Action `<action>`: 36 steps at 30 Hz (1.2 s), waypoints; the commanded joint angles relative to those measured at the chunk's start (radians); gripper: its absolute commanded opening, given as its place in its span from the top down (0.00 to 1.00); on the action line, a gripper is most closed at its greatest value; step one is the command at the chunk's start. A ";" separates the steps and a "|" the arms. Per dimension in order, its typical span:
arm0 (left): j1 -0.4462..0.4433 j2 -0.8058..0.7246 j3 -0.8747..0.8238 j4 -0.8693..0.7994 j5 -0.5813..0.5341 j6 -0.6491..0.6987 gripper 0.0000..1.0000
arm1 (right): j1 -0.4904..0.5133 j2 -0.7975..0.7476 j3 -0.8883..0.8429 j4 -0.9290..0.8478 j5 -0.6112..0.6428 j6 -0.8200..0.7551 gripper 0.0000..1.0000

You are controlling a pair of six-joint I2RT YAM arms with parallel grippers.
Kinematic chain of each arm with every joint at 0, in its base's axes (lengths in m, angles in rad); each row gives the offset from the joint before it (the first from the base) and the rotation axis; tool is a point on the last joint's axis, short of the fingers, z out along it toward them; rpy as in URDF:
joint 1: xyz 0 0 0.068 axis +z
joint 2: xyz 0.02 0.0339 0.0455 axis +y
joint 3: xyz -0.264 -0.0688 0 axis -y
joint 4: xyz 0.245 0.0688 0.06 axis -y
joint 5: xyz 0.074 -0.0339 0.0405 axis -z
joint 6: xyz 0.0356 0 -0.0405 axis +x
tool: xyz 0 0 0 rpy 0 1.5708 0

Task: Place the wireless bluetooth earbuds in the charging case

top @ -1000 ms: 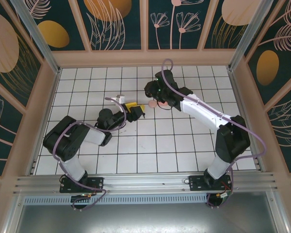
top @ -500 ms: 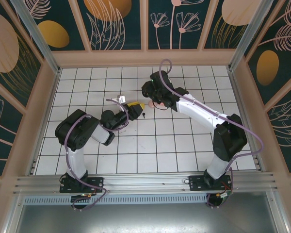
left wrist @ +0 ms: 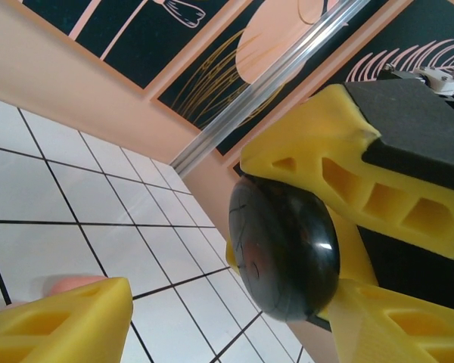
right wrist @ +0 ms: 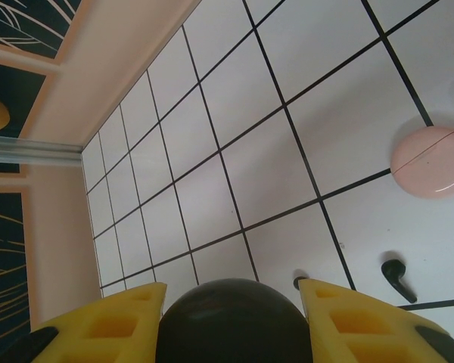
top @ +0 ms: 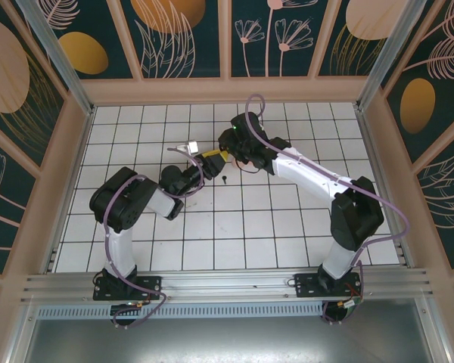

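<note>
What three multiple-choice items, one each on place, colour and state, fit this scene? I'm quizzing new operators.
1. The black charging case sits: A on a tile; B between the right gripper's jaws; C on the wall ledge.
2. The closed case on the tiles is: A blue; B green; C pink.
3. The black earbud is: A loose on a tile; B seated in a case; C clamped.
B: jaws flank it. C: its shell is pale pink. A: it lies bare on white tile.

Middle of the table [top: 287,227]
Charging case [left wrist: 284,249] in the right gripper [right wrist: 231,291], left gripper [top: 212,159] just left of it; one earbud [top: 224,179] lies on the table nearer.
</note>
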 commanded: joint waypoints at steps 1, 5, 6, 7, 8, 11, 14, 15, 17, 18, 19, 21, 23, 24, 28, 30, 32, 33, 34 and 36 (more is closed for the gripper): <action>-0.007 0.017 0.023 0.255 -0.003 -0.015 0.32 | 0.010 0.015 0.015 0.024 0.007 0.004 0.73; -0.007 0.020 0.036 0.254 -0.013 -0.014 0.34 | 0.013 0.013 0.012 0.026 0.003 0.002 0.73; -0.007 0.019 0.037 0.255 -0.014 -0.013 0.35 | 0.015 0.013 0.012 0.026 0.003 0.002 0.73; -0.007 0.021 0.041 0.254 -0.014 -0.011 0.37 | 0.016 0.011 0.010 0.026 0.004 0.002 0.73; -0.007 0.022 0.043 0.253 -0.016 -0.012 0.37 | 0.017 0.010 0.009 0.026 0.004 0.002 0.73; -0.007 0.024 0.054 0.255 -0.020 -0.013 0.43 | 0.020 0.008 0.007 0.027 0.003 0.005 0.73; -0.007 0.029 0.062 0.254 -0.021 -0.014 0.51 | 0.021 0.006 0.006 0.029 0.002 0.005 0.73; -0.007 0.029 0.063 0.255 -0.021 -0.013 0.55 | 0.021 0.006 0.008 0.029 0.001 0.005 0.73; -0.007 0.029 0.063 0.255 -0.021 -0.011 0.62 | 0.023 0.005 0.007 0.029 -0.001 0.005 0.73; -0.007 0.029 0.063 0.254 -0.021 -0.011 0.65 | 0.024 0.006 0.006 0.029 0.002 0.007 0.74; -0.007 0.029 0.062 0.254 -0.022 -0.011 0.66 | 0.025 0.004 0.005 0.029 0.004 0.008 0.73; -0.007 0.028 0.061 0.255 -0.023 -0.011 0.69 | 0.026 0.005 0.003 0.031 0.007 0.011 0.74; -0.007 0.026 0.059 0.255 -0.022 -0.012 0.74 | 0.025 0.004 0.006 0.033 0.009 0.012 0.73; -0.006 0.026 0.057 0.254 -0.022 -0.014 0.76 | 0.025 0.003 0.007 0.034 0.010 0.013 0.73; -0.007 0.020 0.050 0.255 -0.020 -0.017 0.86 | 0.021 0.002 0.017 0.046 0.016 0.017 0.66; -0.006 0.017 0.045 0.255 -0.020 -0.019 0.92 | 0.014 -0.001 0.033 0.055 0.021 0.017 0.52; -0.006 0.015 0.042 0.255 -0.020 -0.027 0.97 | 0.005 -0.008 0.046 0.071 0.024 0.012 0.38; -0.007 0.015 0.040 0.255 -0.018 -0.031 0.99 | -0.001 -0.014 0.055 0.075 0.030 0.008 0.33; -0.007 0.014 0.037 0.254 -0.017 -0.036 1.00 | -0.008 -0.027 0.060 0.084 0.039 -0.004 0.30; -0.005 0.009 0.027 0.254 -0.014 -0.049 1.00 | -0.021 -0.058 0.060 0.085 0.056 -0.032 0.28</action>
